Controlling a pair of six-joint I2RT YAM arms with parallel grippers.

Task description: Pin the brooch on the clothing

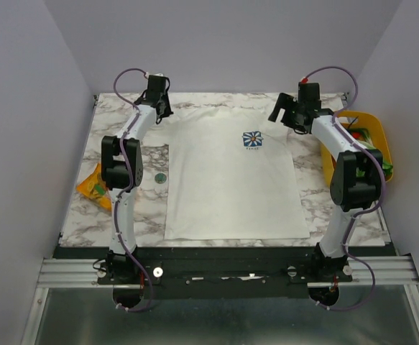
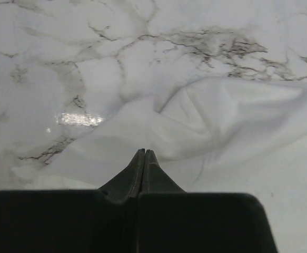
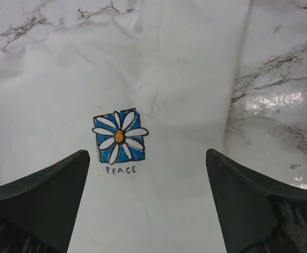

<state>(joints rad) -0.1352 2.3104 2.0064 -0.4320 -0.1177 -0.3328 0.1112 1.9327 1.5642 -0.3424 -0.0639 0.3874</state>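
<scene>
Black left gripper (image 2: 144,154) is hanging pinched shut, empty, over the sleeve (image 2: 221,121) | brooch (image 1: 161,176) is lying on the marble table (image 1: 317,194) well behind it, beside the shirt (image 1: 231,187) | right gripper (image 3: 147,154) is hovering spread wide before the flower print (image 3: 120,137) | step: pickup seemingly pending; next: reaching back, opening on brooch

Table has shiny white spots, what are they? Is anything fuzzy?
Left wrist: the spot is light glare on the table, and the picture is slightly soft. Right wrist: glare too, beside the shirt; the print is sharp. Top external: even light, no glare.
</scene>
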